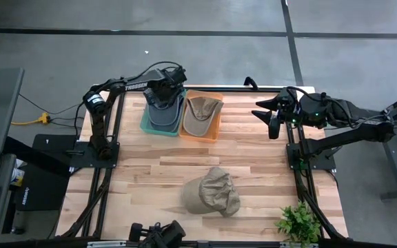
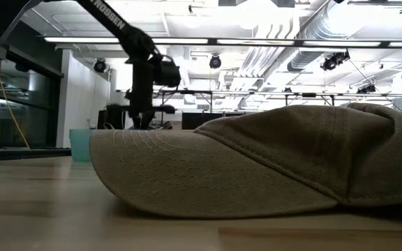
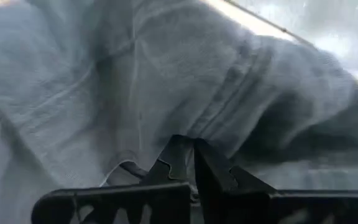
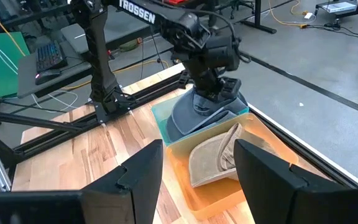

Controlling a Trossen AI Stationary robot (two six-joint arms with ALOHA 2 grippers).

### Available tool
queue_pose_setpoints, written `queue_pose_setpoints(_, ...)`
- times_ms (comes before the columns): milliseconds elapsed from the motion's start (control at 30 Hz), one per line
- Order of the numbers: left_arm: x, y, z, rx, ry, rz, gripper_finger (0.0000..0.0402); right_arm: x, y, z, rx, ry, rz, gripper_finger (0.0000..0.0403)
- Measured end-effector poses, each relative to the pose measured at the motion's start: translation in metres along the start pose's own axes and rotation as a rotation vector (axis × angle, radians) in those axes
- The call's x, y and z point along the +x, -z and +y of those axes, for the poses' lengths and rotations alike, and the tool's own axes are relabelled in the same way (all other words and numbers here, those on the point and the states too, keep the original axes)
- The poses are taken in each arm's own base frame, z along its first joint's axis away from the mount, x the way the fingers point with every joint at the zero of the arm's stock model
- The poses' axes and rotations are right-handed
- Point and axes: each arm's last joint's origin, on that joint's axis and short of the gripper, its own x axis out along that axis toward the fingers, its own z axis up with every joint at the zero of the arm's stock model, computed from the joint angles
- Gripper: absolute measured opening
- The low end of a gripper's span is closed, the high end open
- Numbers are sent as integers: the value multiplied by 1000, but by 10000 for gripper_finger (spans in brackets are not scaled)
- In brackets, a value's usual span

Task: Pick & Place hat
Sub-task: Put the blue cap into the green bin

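Observation:
A grey hat lies in a teal bin at the table's far side. It also shows in the right wrist view. My left gripper is down on it from above, shut on its cloth. A tan hat lies in the orange bin beside it. A khaki hat rests by its brim and crown on the table near the front, and fills the low view. My right gripper is open and empty at the table's far right. My left gripper pinches a puckered fold of the grey hat's cloth between its two shut fingers. The fingers come from above, pointing down. The hat sits in the teal bin below the gripper.
A small green plant stands at the table's front right corner. The two bins stand side by side at the far edge. Bare wood lies between the bins and the khaki hat.

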Motion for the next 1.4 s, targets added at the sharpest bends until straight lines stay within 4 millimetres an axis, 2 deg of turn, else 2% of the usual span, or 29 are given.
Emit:
queue_pose_setpoints(167,23,11,8,-2,41,82,0,0,0,0,-7,-2,1,192)
queue_pose_setpoints(367,39,23,18,18,61,174,0,0,0,0,-7,-2,1,192)
queue_pose_setpoints(600,42,25,22,50,58,192,0,0,0,0,-5,-2,1,192)
queue_pose_setpoints(800,16,12,8,75,121,159,0,0,0,0,-6,-2,1,192)
queue_pose_setpoints(1100,-14,-2,-5,148,121,141,0,0,0,0,-6,-9,3,192)
queue_pose_setpoints(1267,-60,-14,-7,220,238,84,0,0,0,1,1,-27,11,192)
queue_pose_setpoints(1400,-95,-17,3,263,318,33,0,0,0,1,12,-27,11,192)
